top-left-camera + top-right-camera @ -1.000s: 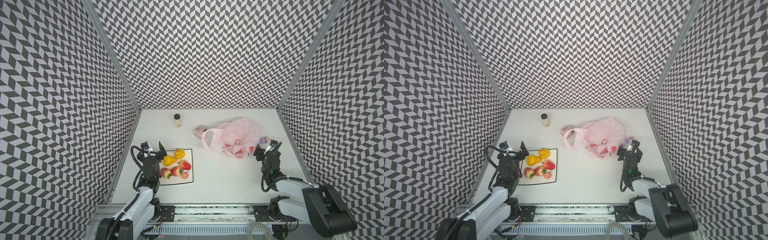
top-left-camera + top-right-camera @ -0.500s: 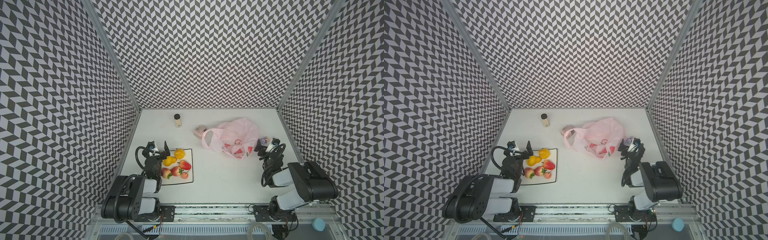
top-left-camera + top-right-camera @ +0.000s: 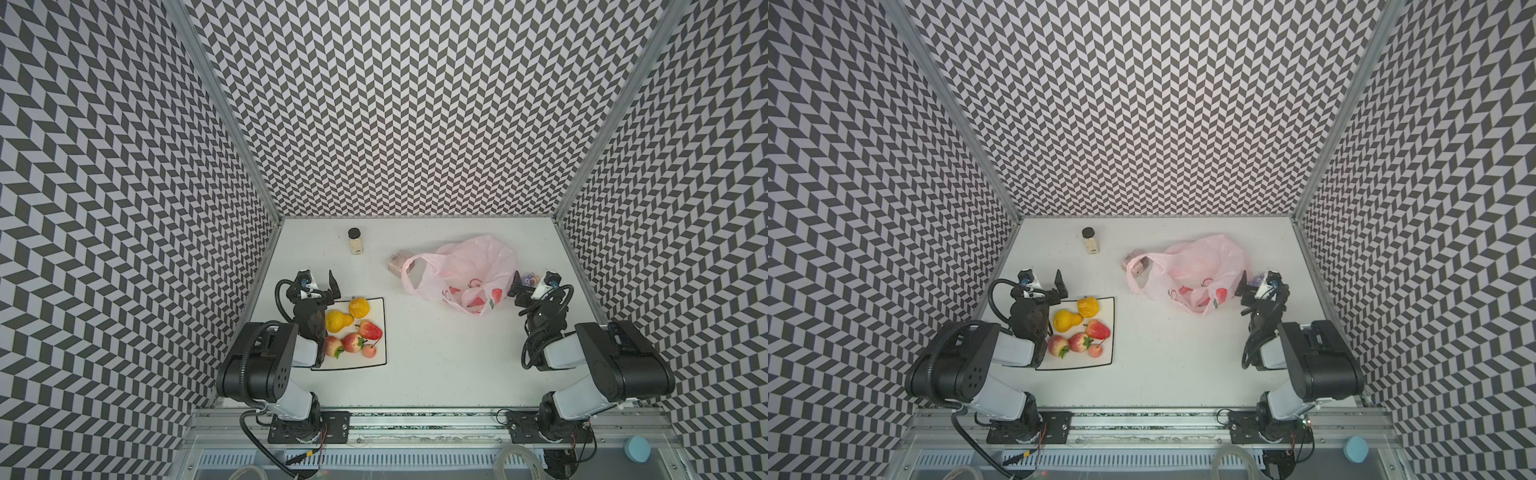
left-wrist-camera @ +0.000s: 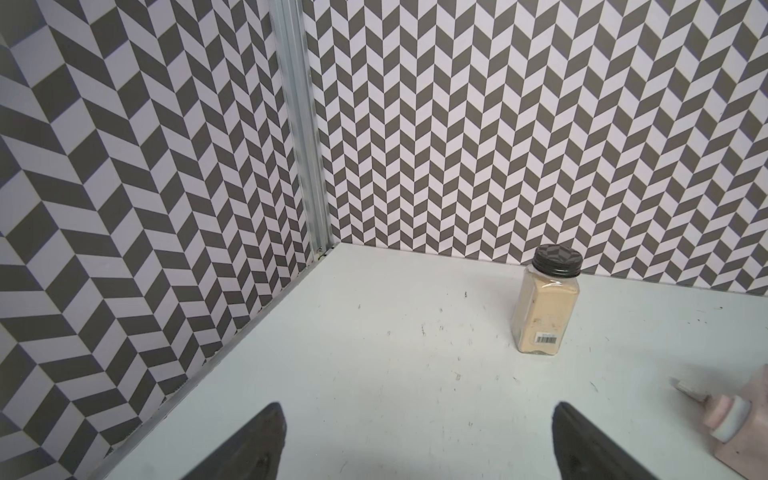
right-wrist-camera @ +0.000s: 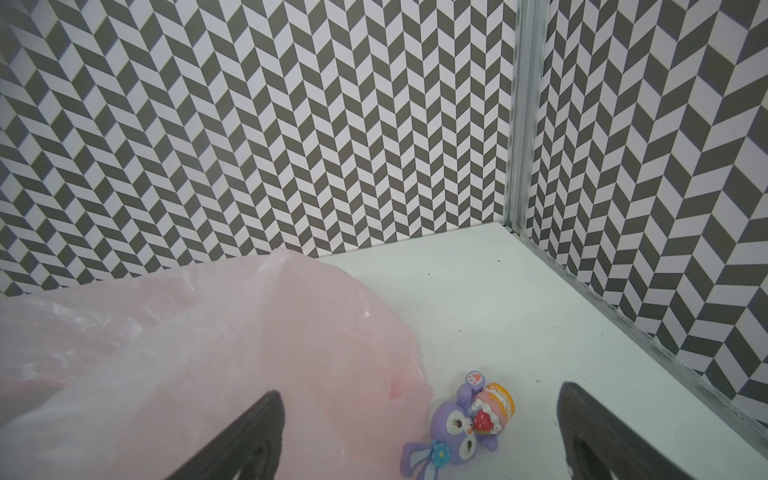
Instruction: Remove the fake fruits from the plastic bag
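Several fake fruits [image 3: 353, 332] [image 3: 1079, 330] lie on a white black-rimmed plate [image 3: 376, 361]: two yellow-orange ones, red strawberry-like ones and a small peach-coloured one. The pink plastic bag [image 3: 469, 266] [image 3: 1200, 266] [image 5: 187, 353] lies crumpled at the right, red prints showing on it. My left gripper [image 3: 318, 281] [image 4: 415, 436] stands open over bare table just beyond the plate, holding nothing. My right gripper [image 3: 532, 283] [image 5: 417, 432] is open beside the bag's right edge; one finger [image 5: 249, 436] is over the bag.
A purple toy figure [image 5: 457, 424] lies between the right gripper's fingers on the table. A spice jar [image 3: 355, 241] [image 4: 544, 307] stands at the back left. A pinkish bottle [image 3: 397, 264] sits by the bag's handle. Patterned walls close three sides.
Both arms' elbows have moved forward, toward the table. The grippers stay about where they were. Fruits and bag have not moved.
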Robot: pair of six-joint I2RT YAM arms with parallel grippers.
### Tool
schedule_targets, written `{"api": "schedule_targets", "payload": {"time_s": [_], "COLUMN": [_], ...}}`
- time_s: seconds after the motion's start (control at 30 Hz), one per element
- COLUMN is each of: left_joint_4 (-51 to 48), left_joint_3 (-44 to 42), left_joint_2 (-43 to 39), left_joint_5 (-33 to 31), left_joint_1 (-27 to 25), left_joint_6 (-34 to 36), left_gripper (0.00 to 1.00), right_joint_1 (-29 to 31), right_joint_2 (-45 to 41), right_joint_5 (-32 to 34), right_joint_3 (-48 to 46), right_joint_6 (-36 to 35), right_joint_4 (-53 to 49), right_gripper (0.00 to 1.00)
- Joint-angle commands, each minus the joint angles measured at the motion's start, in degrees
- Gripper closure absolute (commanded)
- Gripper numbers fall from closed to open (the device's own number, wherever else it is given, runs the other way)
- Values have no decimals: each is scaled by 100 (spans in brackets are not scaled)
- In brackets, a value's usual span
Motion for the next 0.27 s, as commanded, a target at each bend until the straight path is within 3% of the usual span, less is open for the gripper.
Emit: {"api": "schedule_targets", "payload": {"time_s": [0.0,0.23], "left_joint_4": [-333,-154], "left_joint_3": [205,105], "left_joint_2": [41,13], "left_joint_5": [99,145], "left_joint_1": [68,85], "left_joint_6": [-16,-4], "left_gripper": [0,0], "right_joint_1": [0,97], "right_joint_2": [29,61], "right_joint_5": [-34,68], "right_joint_3": [-58,40], "right_joint_6": [-47,-160], "right_joint_4": [409,298], "right_gripper": [1,0]}}
